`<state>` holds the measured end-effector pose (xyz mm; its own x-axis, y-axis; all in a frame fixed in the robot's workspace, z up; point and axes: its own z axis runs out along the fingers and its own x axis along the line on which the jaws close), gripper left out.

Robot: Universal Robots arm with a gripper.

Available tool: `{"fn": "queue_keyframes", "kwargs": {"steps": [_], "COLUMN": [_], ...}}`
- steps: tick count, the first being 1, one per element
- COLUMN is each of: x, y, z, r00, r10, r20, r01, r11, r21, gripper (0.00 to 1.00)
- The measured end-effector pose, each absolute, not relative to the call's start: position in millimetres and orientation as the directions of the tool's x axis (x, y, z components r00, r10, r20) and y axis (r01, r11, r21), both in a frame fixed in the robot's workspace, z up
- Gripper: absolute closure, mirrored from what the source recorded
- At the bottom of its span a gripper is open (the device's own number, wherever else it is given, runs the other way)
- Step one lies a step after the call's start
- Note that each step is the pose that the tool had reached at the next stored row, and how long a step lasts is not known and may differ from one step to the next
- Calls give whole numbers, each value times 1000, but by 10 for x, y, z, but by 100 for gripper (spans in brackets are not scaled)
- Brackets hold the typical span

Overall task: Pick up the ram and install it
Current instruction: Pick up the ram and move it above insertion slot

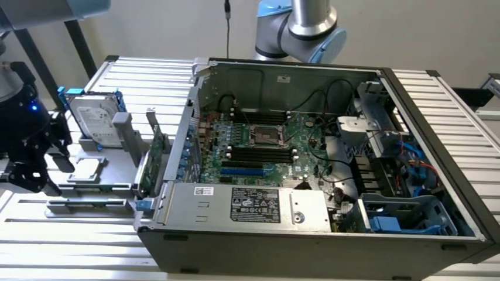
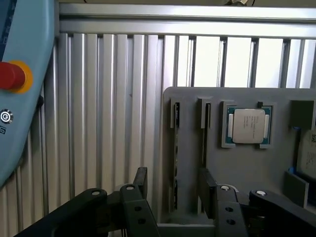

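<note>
The ram (image 2: 175, 148) stands edge-on as a thin dark strip in a slot of the grey parts holder (image 2: 247, 168). My gripper (image 2: 174, 186) is open, with one black finger on each side of that slot and the strip running between them without touching. In the exterior view the gripper (image 1: 56, 167) hovers over the holder (image 1: 102, 186) at the exterior view's left, apart from the open computer case (image 1: 312, 257). The motherboard (image 1: 305, 137) lies inside the case, with its row of black slots (image 1: 262, 155) bare.
On the holder are a hard drive (image 1: 95, 120), a square silver processor chip (image 2: 248, 126) and an upright green expansion card (image 1: 149, 170) beside the case wall. A pendant with a red button (image 2: 11, 76) lies on the slatted table. A second robot arm (image 1: 305, 26) stands behind the case.
</note>
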<state>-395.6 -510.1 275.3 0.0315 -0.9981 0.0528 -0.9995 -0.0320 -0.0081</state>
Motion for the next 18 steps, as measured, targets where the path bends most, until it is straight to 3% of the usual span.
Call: {"fn": "queue_keyframes", "kwargs": {"steps": [18], "x": [-3831], "y": [-5128], "z": [2426], "r00": [33], "r10": [-998], "r20": [53], "r01": [-999], "r11": [-34], "r21": [-8], "gripper": [46]}}
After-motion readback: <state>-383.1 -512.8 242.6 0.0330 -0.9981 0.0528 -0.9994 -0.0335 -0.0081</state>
